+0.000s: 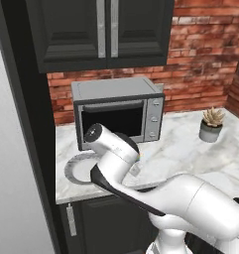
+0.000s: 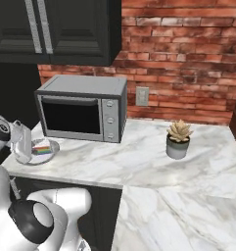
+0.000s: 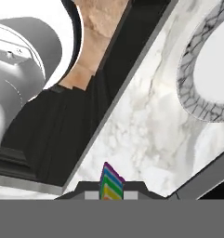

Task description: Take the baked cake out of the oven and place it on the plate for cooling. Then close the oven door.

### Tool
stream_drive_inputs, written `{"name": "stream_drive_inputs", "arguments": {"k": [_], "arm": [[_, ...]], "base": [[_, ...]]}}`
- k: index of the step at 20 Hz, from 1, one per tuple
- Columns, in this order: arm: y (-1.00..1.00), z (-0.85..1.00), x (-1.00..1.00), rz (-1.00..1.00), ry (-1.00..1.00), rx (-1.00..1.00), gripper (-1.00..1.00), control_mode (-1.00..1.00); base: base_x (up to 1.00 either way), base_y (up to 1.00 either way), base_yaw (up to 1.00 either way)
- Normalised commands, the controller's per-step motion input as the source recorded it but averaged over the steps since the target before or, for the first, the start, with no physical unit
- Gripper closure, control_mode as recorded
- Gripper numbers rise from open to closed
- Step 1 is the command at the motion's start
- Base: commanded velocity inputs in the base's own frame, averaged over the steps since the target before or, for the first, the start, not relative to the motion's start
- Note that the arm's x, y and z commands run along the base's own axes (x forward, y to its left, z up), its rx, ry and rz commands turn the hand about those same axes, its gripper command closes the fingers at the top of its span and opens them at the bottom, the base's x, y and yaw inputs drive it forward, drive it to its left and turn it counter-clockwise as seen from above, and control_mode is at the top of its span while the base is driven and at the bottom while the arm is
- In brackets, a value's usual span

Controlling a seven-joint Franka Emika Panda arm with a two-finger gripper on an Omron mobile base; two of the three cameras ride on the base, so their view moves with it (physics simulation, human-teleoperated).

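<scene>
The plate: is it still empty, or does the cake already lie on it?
Cannot tell for sure. The hand view shows the plate bare, the cake at the gripper; in the right base view the cake overlaps the plate.

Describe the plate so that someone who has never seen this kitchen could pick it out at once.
Start at the silver countertop microwave standing against the brick wall on the marble counter. The plate lies flat on the counter just in front of the microwave's left end, near the counter's front edge. It is the one round, shallow, pale dish with a grey-veined rim, unlike the potted succulent farther right.
</scene>
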Motion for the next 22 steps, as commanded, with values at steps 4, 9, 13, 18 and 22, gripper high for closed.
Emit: {"name": "stream_drive_inputs", "arguments": {"k": [4,9,13,18,22], "arm": [[0.05,-0.16,1.00,0.25,0.14,0.26,1.00,-1.00],[0.61,-0.29,0.84,0.42,0.18,0.14,1.00,-1.00],[1.00,-0.14,0.31,0.31,0.20,0.01,1.00,-1.00],[0.75,-0.07,0.08,0.05,0.23,0.00,1.00,-1.00],[0.31,-0.27,0.04,0.00,0.18,0.00,1.00,-1.00]], "base": [[0.00,0.00,0.00],[0.00,0.00,0.00],[0.00,0.00,0.00],[0.00,0.00,0.00],[0.00,0.00,0.00]]}}
